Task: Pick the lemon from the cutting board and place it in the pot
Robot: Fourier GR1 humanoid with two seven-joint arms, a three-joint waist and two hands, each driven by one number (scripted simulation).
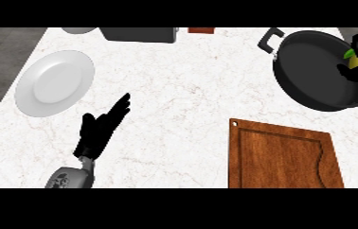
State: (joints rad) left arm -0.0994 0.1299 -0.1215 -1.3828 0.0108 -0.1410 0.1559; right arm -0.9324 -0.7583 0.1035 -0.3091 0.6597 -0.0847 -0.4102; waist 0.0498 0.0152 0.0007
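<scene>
Fingers [120, 106] straight, L hand [94, 131]; lemon [352, 60] by R hand [346, 75] over pot [308, 69].

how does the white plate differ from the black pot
The plate is white, the pot black. The plate is shallow with no handle; the pot is deeper, with a handle at its upper left. The plate holds nothing; the lemon shows over the pot's right side. Both are round and sit on the counter.
</scene>
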